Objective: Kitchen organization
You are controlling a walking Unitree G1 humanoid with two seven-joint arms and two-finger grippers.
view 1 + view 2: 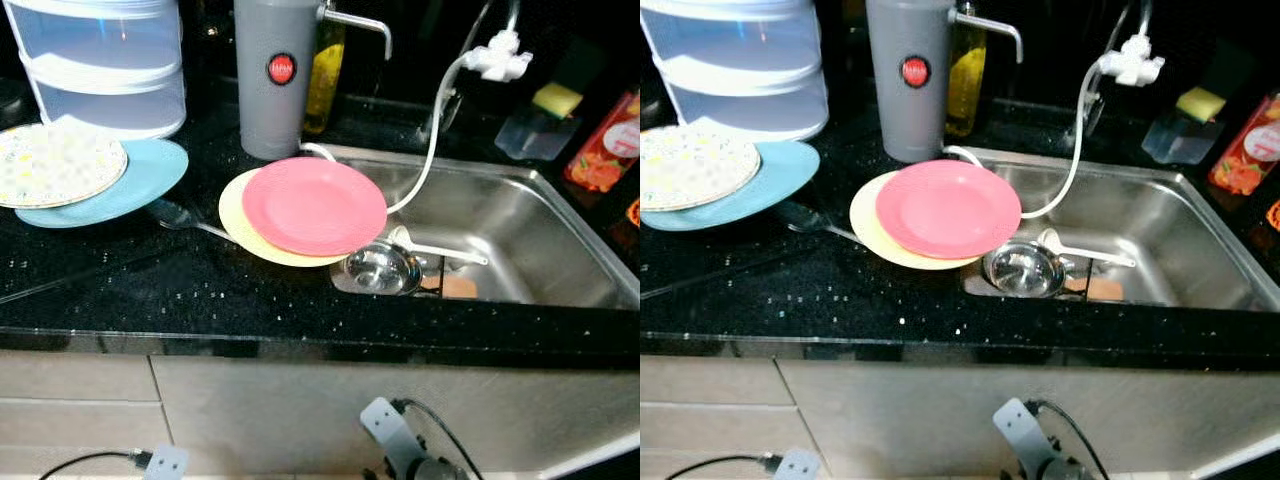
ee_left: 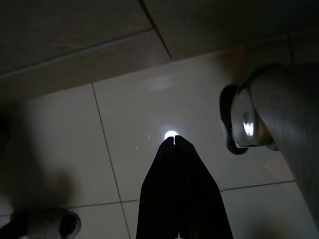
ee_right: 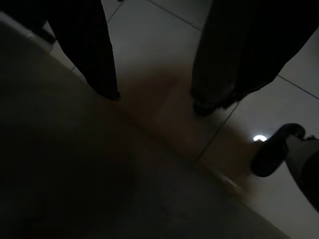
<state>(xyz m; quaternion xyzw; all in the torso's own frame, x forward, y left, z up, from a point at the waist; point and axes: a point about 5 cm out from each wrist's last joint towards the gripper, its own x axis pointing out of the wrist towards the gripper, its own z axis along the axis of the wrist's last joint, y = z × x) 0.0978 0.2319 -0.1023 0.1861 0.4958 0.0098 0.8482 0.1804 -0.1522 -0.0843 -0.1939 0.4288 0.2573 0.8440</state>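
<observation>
Pink plate (image 1: 314,204) atop yellow plate (image 1: 238,212), overhanging sink (image 1: 560,230)

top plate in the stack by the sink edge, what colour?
Pink: the round pink plate lies on a pale yellow plate. Clearest in the left eye view.

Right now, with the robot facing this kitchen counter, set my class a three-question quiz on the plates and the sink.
1. True or false: the pink plate lies on the yellow plate.
2. What sits under the speckled plate? A) blue plate B) sponge C) bowl
3. Fill in: the white ladle lies in the ____.

Key: 1 true; 2 A; 3 sink.
</observation>
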